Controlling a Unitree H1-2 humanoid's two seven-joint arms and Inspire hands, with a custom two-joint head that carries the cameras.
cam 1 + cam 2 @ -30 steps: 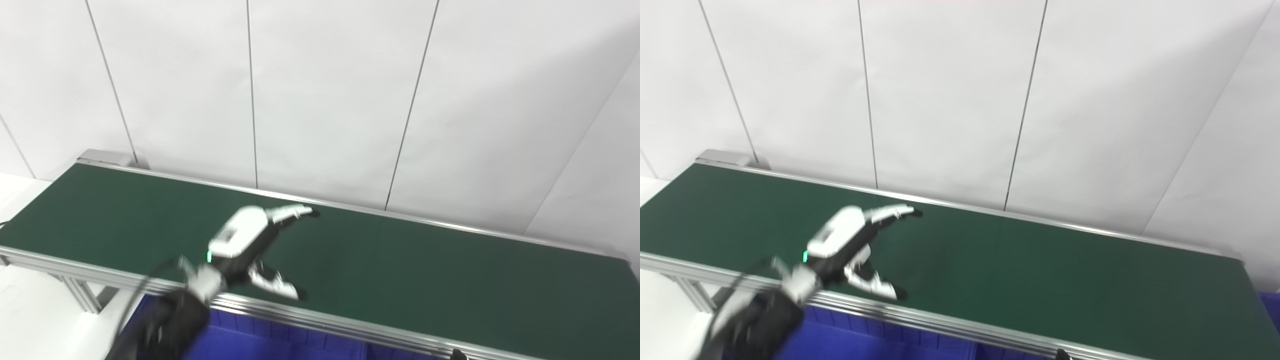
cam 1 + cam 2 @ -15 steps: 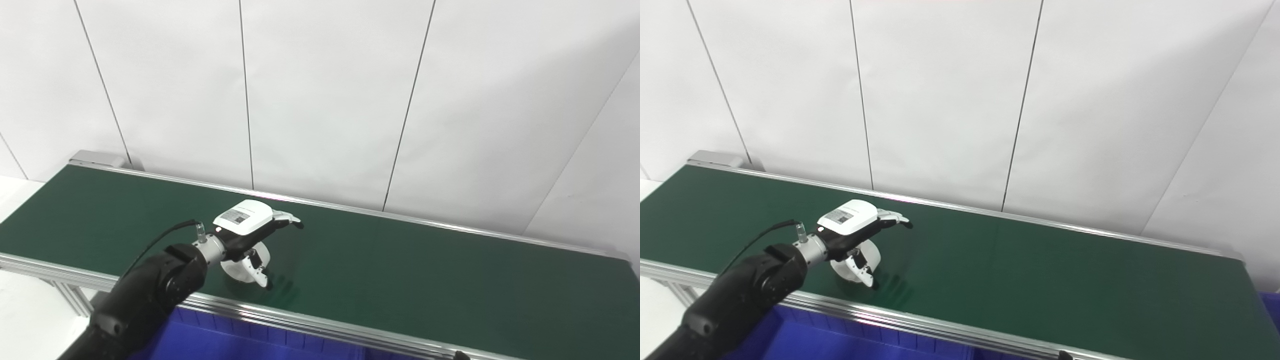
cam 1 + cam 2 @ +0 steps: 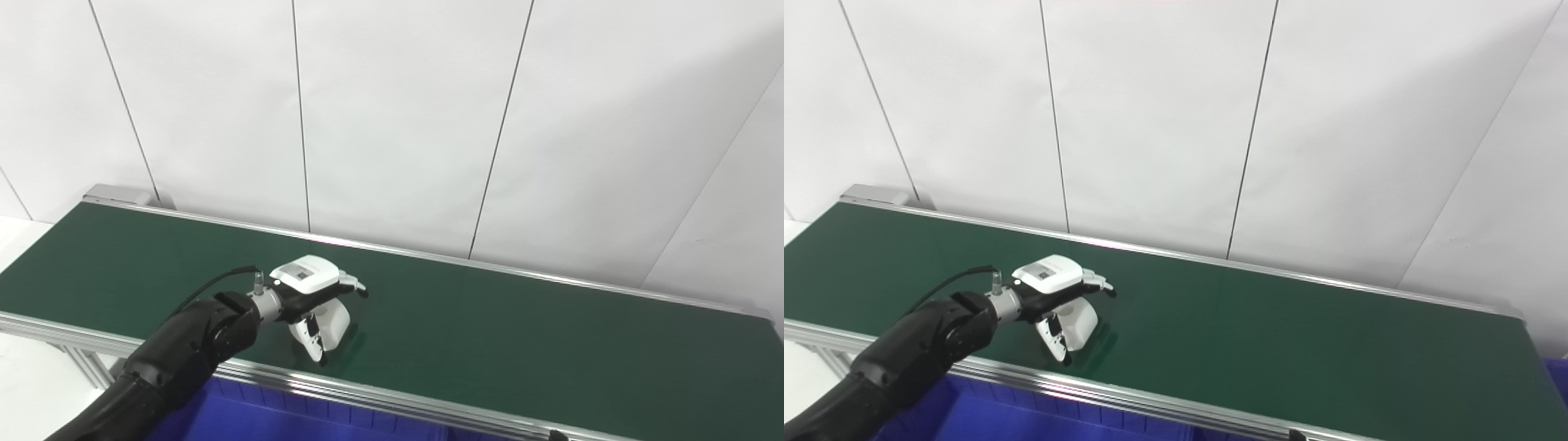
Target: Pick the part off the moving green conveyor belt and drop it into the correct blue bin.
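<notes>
- Since half a second ago, our left hand (image 3: 312,294) has shifted a little along the conveyor belt (image 3: 520,343), away from the belt's far left end, and the white part (image 3: 334,323) under it now stands more upright than before.
- Left hand: white-backed, on a black arm entering from the lower left, poised over the conveyor belt close to the belt's near rail (image 3: 392,404). Fingers (image 3: 354,285) reach forward over the top of the part; the thumb (image 3: 309,340) points down on the part's near side. We read the fingers and thumb as still open about the part, not yet closed on it; whether they touch it we cannot tell.
- White part: rounded, pale, directly beneath the left hand; its lower edge at or just above the belt surface, which of the two we cannot tell.
- Right hand: only a small dark tip (image 3: 556,435) shows at the bottom edge, just below the belt's near rail; its finger state cannot be told.
- Blue bin (image 3: 294,425): below the belt's near rail, beside our left arm.
- Panelled white wall (image 3: 398,122): behind the belt's far rail.
</notes>
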